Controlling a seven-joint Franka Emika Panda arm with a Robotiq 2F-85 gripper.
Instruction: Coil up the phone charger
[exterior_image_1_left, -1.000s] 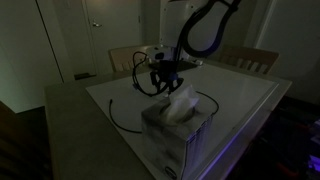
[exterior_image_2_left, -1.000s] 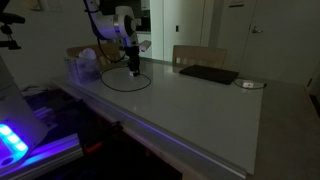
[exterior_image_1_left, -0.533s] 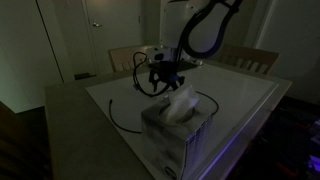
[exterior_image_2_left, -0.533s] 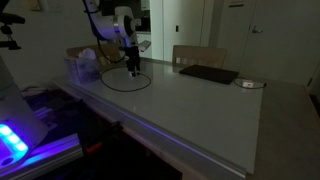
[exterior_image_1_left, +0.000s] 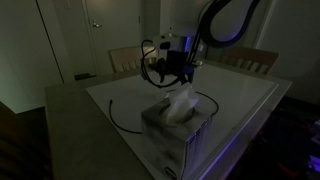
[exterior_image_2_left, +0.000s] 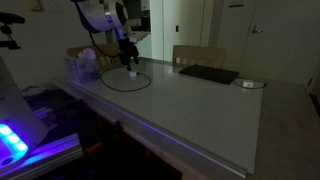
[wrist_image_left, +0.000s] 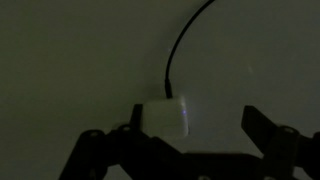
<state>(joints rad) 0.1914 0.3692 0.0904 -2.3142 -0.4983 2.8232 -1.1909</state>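
Observation:
The phone charger lies on the white table (exterior_image_2_left: 200, 115) as a loose dark loop of cable (exterior_image_2_left: 125, 84), with its small white plug block (exterior_image_2_left: 133, 72) on the far side of the loop. In the wrist view the plug block (wrist_image_left: 163, 115) rests on the table and its cable (wrist_image_left: 180, 50) curves up and away. My gripper (wrist_image_left: 195, 130) hangs above it, open, with the block just inside the left finger (wrist_image_left: 128, 128) and not pinched. In both exterior views the gripper (exterior_image_1_left: 172, 72) (exterior_image_2_left: 128, 52) is a little above the table. Part of the cable (exterior_image_1_left: 118, 120) shows beside the tissue box.
A tissue box (exterior_image_1_left: 175, 125) (exterior_image_2_left: 83, 68) stands close to the loop. A flat black pad (exterior_image_2_left: 208, 74) and a small white block with a cable (exterior_image_2_left: 250, 84) lie farther along the table. Wooden chairs (exterior_image_1_left: 245, 58) (exterior_image_2_left: 193, 53) stand behind it.
The jaws have opened and let go of the plug block, which now lies on the table. The gripper has lifted up from it.

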